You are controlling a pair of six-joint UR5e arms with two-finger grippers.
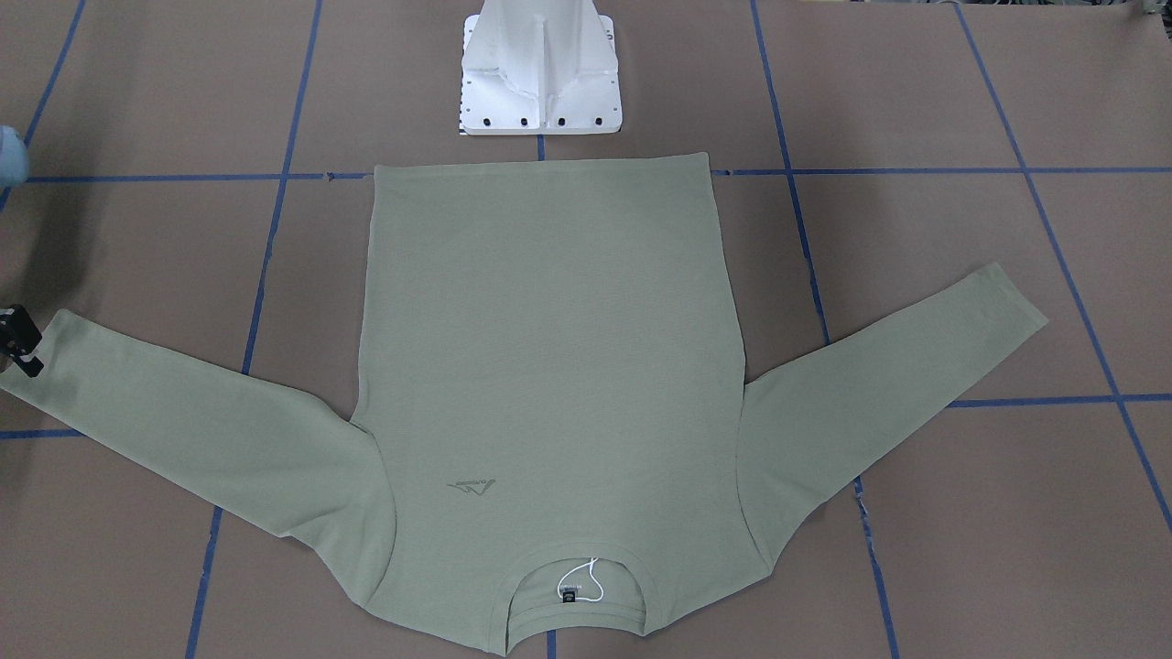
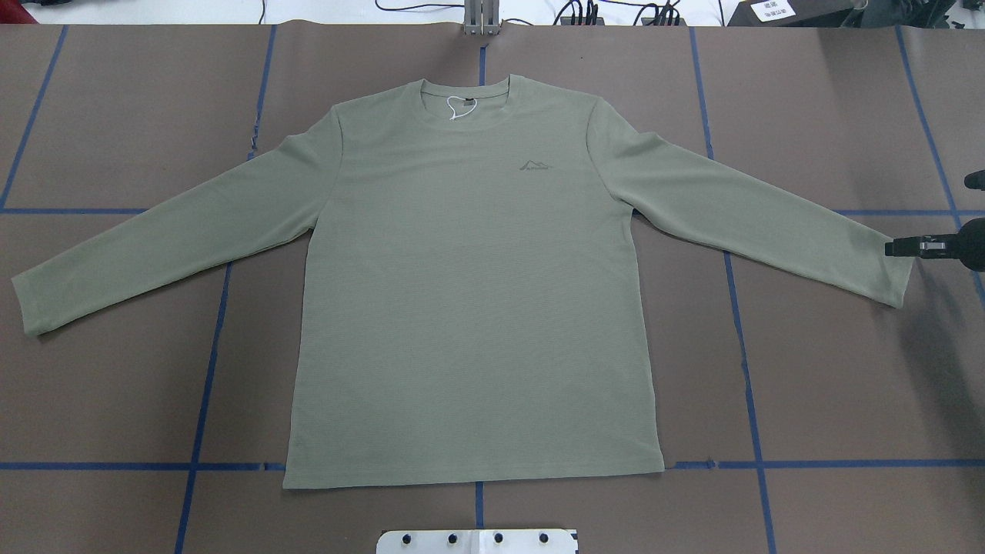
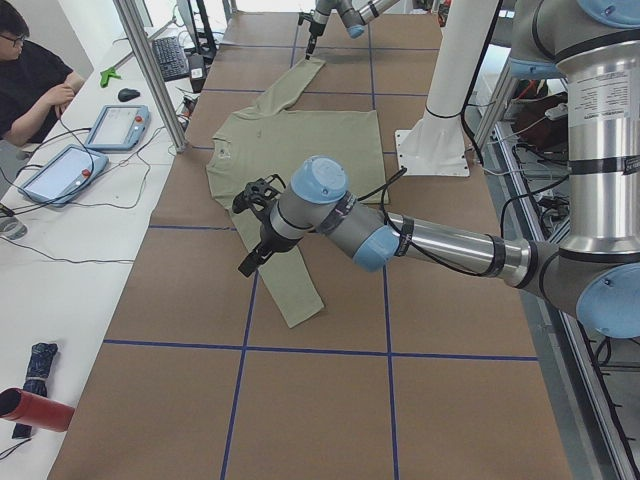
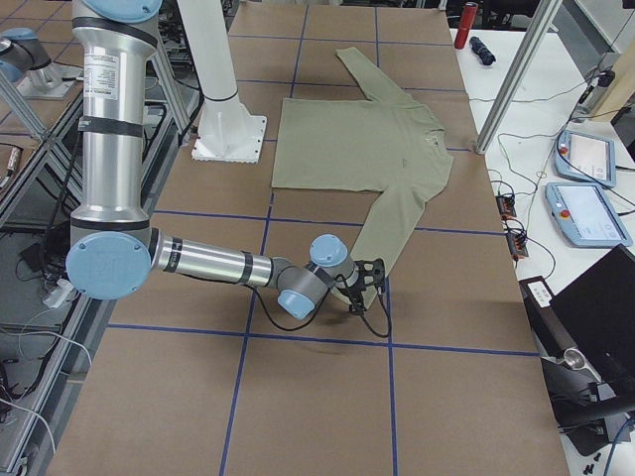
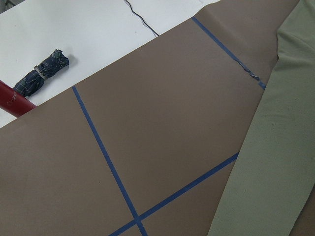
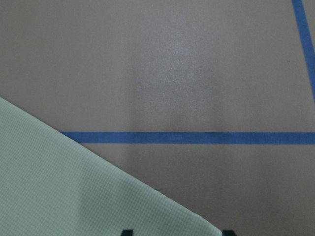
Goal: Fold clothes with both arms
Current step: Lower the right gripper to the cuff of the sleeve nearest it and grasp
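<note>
At 3 o'clock overhead, shirt (image 2: 469, 292) cuff (image 2: 893, 281) | right gripper (image 2: 894, 248) spread wide, empty | left gripper (image 3: 252, 240): cannot tell | advise straddling cuff squarely, pinching both layers

R arm (image 4: 208, 266) stretched low w/ jaws apart; L arm (image 3: 450, 245) stretched well above the table, jaws' state unclear.

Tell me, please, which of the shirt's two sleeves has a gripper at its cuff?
The sleeve on the robot's right: the right gripper sits at its cuff edge. The other sleeve has a bare cuff in the overhead view.
</note>
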